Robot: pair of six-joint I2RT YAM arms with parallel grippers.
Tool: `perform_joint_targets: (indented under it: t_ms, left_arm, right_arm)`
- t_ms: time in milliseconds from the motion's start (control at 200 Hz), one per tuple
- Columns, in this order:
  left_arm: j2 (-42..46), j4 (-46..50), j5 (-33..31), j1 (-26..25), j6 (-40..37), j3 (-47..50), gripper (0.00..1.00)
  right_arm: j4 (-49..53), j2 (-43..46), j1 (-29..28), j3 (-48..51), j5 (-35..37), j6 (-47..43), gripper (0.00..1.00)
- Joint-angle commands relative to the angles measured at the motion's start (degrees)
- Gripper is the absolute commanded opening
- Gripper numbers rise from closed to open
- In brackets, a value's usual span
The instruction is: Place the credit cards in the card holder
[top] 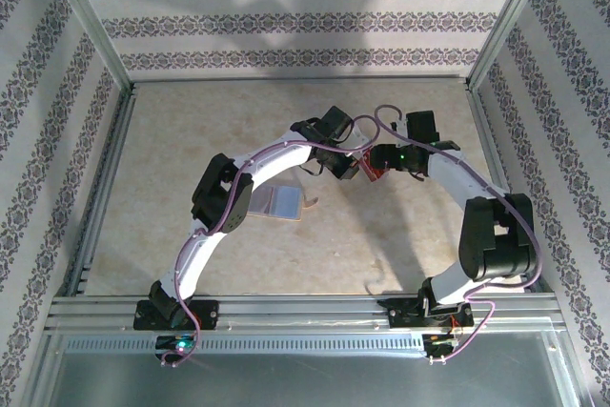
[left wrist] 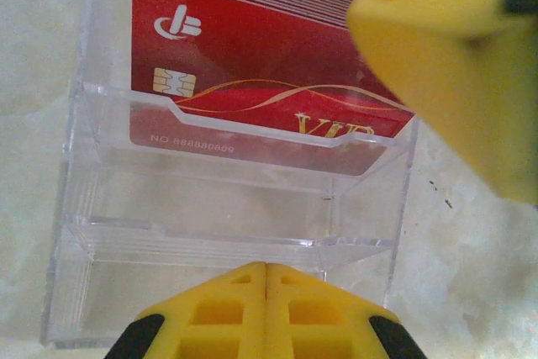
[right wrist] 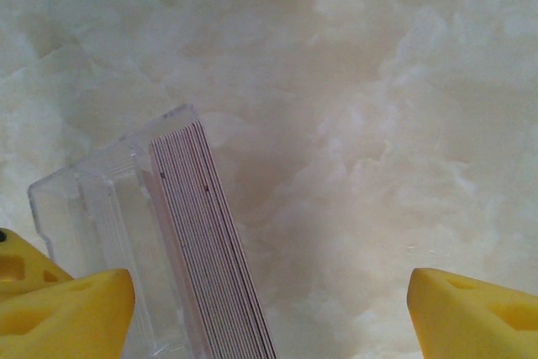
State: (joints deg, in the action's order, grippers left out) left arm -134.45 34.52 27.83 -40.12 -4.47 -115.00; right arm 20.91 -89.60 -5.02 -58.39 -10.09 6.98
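Near mid-table [top: 191,140]: credit cards [left wrist: 252,48] packed upright in a clear stand [left wrist: 210,216], lower edges blurred behind its front lip. Left gripper [left wrist: 266,292] pressed together, empty, just before the stand; right gripper [right wrist: 273,300] gaping wide above the stack. Card holder [top: 281,202] leftward, partly hidden under the left arm.

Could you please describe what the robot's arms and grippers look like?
The left arm and right arm have white links, black joints and a purple cable looped along each. The left gripper and right gripper have blocky yellow fingers with recessed pockets; black shows at the left one's base.
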Motion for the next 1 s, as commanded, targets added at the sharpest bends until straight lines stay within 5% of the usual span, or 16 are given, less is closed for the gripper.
perform_joint_targets:
  t_ms: [0, 994]
  left_arm:
    - [-1.3, 1.8, -1.2, 0.0, -0.9, 0.9, 0.0]
    - [-2.3, 1.3, -3.2, 1.4, -2.2, 5.6, 0.0]
  right_arm:
    - [1.1, -1.4, -0.6, -1.6, 0.8, -1.6, 0.84]
    - [6.0, -3.6, -3.1, -4.4, 7.8, -4.7, 0.8]
